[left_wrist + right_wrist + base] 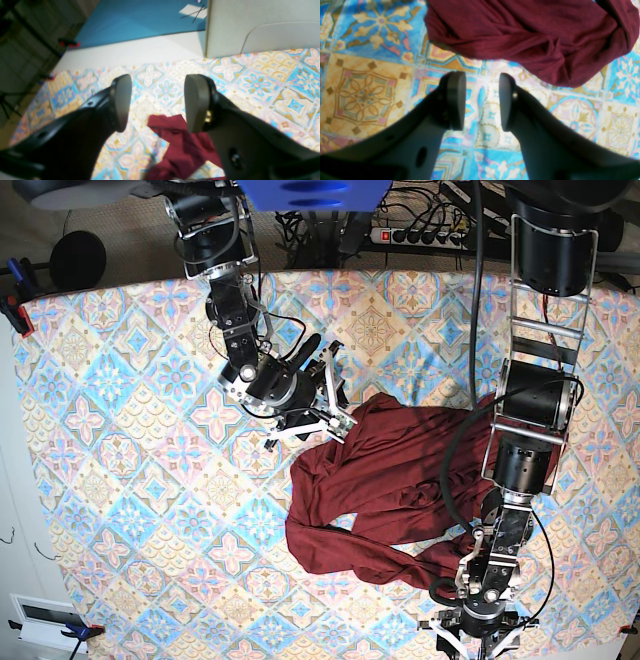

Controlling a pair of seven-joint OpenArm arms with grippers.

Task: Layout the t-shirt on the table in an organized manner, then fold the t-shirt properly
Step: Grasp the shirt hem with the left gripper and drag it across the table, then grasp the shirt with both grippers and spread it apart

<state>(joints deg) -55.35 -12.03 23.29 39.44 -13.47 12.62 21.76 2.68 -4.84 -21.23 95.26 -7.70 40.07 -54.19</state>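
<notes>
The dark maroon t-shirt [390, 480] lies crumpled right of the middle of the table [120, 430], with a sleeve trailing toward the front edge. My left gripper [480, 635] hangs over the front edge beside that sleeve. In the left wrist view it [158, 95] is open, nothing between the pads, and a shirt corner [180, 140] lies on the cloth below. My right gripper [335, 402] sits at the shirt's upper left edge. Its jaws [481, 100] stand open just short of the bunched fabric [532, 32], not touching it.
A power strip with cables [430, 230] runs behind the table's far edge. A red and black clamp [15, 305] holds the cloth at the left edge. A white panel [250, 25] stands past the table edge in the left wrist view.
</notes>
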